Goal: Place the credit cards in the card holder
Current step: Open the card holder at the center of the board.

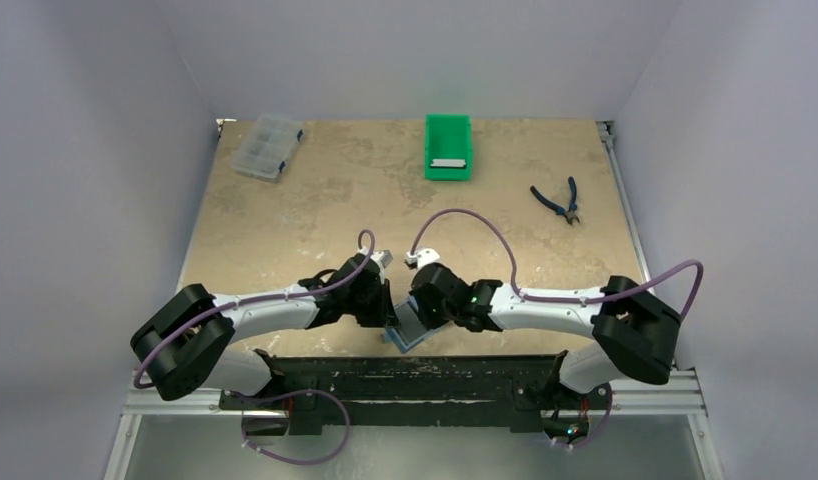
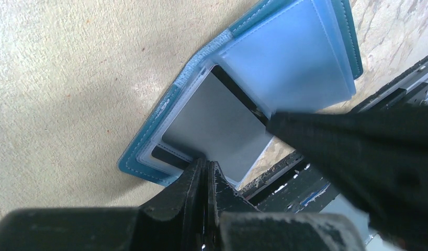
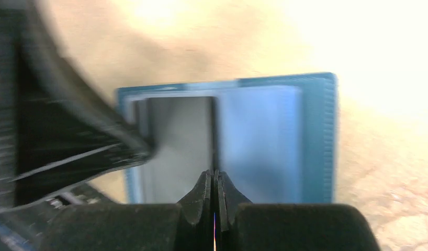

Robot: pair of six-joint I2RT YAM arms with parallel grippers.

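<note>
Low in the top view, left gripper and right gripper, both pinched shut, meet at the open card holder showing a grey credit card.

a robotics lab booth (plain white walls): tan table, black mounting rail, pliers.

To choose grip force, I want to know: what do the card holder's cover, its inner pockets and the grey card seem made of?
Card holder cover: probably faux leather, teal, matte, with stitched edges.
Inner pockets: soft translucent plastic, slightly glossy.
Grey card: likely rigid plastic, matte, evenly flat.
</note>
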